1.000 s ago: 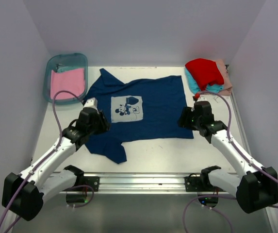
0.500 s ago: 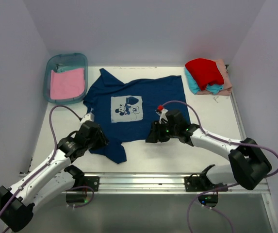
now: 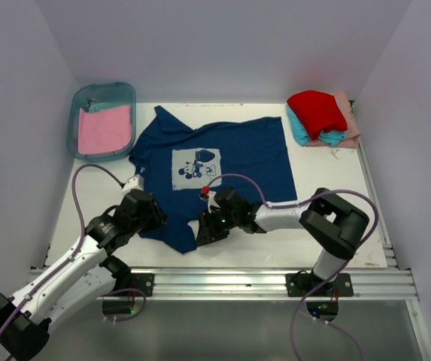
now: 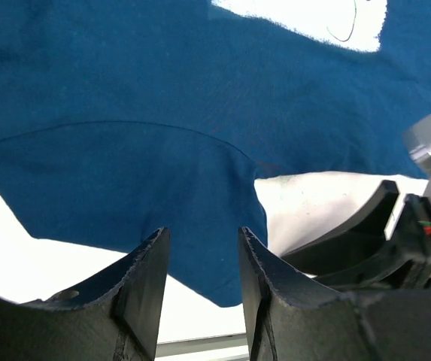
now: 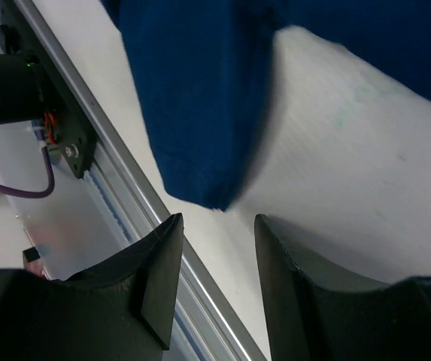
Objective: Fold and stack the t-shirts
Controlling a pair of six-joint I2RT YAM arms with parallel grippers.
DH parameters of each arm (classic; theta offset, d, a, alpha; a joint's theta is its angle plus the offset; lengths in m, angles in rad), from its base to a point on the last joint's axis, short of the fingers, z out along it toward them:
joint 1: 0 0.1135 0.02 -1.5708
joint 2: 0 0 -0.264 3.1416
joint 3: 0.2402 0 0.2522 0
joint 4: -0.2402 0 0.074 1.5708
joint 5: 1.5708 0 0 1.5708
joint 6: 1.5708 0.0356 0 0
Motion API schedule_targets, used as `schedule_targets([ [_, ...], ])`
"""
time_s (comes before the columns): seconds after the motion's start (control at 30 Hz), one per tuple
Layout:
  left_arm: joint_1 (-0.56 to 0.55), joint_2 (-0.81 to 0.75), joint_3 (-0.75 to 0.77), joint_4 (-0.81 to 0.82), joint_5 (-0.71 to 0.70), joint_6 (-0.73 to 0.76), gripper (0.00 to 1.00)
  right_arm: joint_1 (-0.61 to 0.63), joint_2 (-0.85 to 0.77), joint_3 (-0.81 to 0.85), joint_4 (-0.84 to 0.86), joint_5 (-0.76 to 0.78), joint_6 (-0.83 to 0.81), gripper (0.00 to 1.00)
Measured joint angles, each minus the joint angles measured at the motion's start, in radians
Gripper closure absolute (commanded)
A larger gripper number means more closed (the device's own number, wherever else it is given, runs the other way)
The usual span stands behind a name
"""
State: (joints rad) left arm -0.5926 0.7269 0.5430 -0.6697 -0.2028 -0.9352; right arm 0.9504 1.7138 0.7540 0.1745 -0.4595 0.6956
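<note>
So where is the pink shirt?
Top view: the pink shirt lies inside the teal bin at the far left corner, beside the navy shirt.

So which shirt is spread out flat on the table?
The navy blue t-shirt with the cartoon print; the pink one lies in the bin, the red-topped pile sits far right.

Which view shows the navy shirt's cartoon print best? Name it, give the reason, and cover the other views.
Top external: nearly all of the pale print shows, centred on the navy shirt. Left wrist catches only a cropped strip of it at the top edge. Right wrist shows only blue cloth, no print.
</note>
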Motion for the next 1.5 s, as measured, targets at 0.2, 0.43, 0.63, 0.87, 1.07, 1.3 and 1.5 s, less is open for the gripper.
schedule_targets([
  [0.2, -0.004, -0.015, -0.003, -0.010, -0.014, -0.005, 0.55, 0.056, 0.095, 0.107, 0.028, 0.001, 0.009, 0.57],
  [0.43, -0.005, -0.053, -0.020, -0.028, -0.014, -0.017, 0.54, 0.072, 0.154, 0.172, 0.028, 0.023, 0.008, 1.00],
  [0.63, -0.006, -0.050, -0.033, -0.029, -0.009, -0.016, 0.55, 0.068, 0.154, 0.253, -0.020, 0.051, -0.020, 1.00],
  [0.87, -0.012, -0.007, -0.046, -0.024, 0.005, -0.016, 0.55, -0.035, 0.177, 0.488, -0.090, 0.154, -0.065, 1.00],
  [1.07, -0.019, 0.018, -0.050, -0.016, 0.015, -0.015, 0.54, -0.135, 0.260, 0.606, -0.154, 0.282, -0.101, 1.00],
  [1.3, -0.025, 0.054, -0.055, 0.012, 0.016, -0.013, 0.54, -0.169, 0.372, 0.655, -0.228, 0.350, -0.138, 0.65],
  [1.5, -0.031, 0.052, -0.082, 0.120, 0.009, 0.013, 0.51, -0.164, 0.388, 0.645, -0.214, 0.334, -0.158, 0.36],
])
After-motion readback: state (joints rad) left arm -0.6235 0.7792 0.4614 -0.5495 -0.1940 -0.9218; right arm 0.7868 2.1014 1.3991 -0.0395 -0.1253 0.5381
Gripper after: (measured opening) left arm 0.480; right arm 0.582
